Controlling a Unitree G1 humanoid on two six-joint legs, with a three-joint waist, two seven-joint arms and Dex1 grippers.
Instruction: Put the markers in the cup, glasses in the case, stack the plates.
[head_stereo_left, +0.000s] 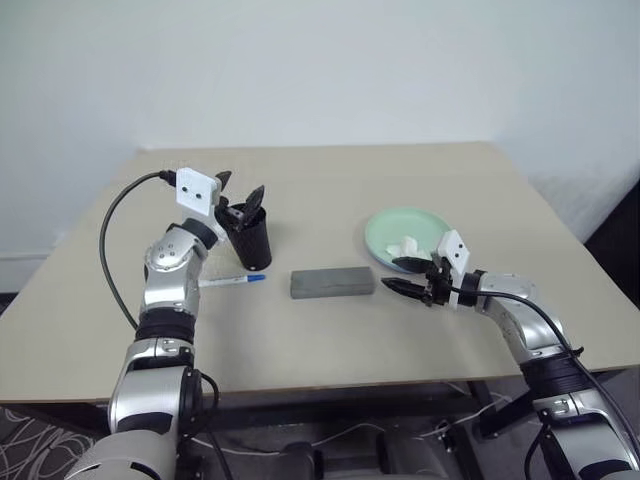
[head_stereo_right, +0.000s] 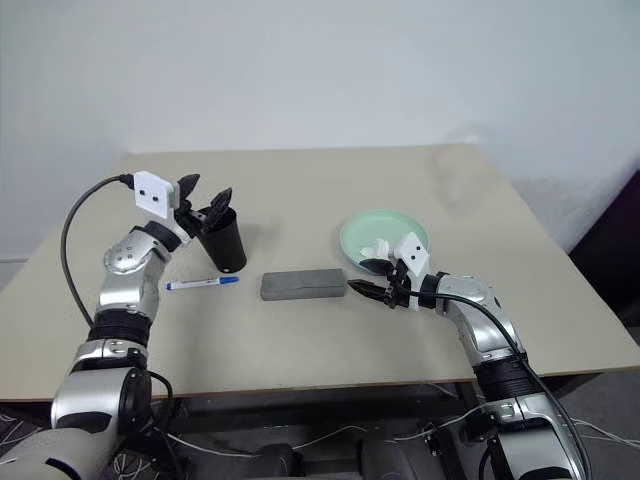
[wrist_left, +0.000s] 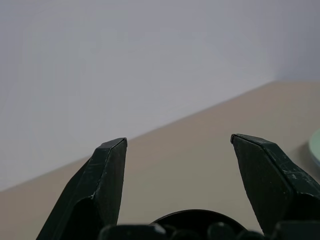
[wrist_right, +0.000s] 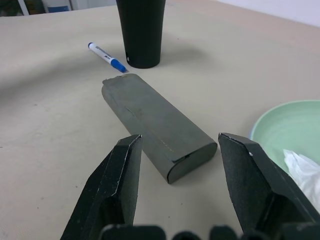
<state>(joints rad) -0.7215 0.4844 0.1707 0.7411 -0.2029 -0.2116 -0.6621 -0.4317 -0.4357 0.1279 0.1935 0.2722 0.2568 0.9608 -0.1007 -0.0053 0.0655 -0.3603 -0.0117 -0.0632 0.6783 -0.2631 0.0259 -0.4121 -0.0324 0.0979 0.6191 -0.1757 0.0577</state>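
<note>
- Presently the marker step looks to be the one in hand: the left gripper (head_stereo_left: 240, 192) hovers just above the rim of the black cup (head_stereo_left: 252, 240), its two fingers spread wide with nothing between them.
- Whether a marker is already inside the cup cannot be told; the cup's inside is too dark to make out from the head views, and the left wrist view catches just the edge of the rim.
- One marker, the blue-capped pen (head_stereo_left: 232, 281), lies flat on the table (head_stereo_left: 330, 180), just in front of the cup on the robot's side and close to the left end of the grey case (head_stereo_left: 332, 282).
- Judged next move: the left arm needs to come down from the cup to that pen, close on its thin barrel, lift it and tip it upright into the cup. The barrel is slim and lies flat, so a low, square grip would be needed.
- The right gripper (head_stereo_left: 409, 276) rests low over the table between the right end of the case and the plate, fingers apart and holding nothing.
- The case is shut, lid down; no glasses are seen on the table, and what is inside cannot be told.
- The mint green plate (head_stereo_left: 385, 230) sits beyond the right gripper and holds a crumpled white tissue (head_stereo_left: 405, 245). A thin blue edge at its rim in the right wrist view suggests a second plate beneath, so stacking may be done; this is not certain.
</note>
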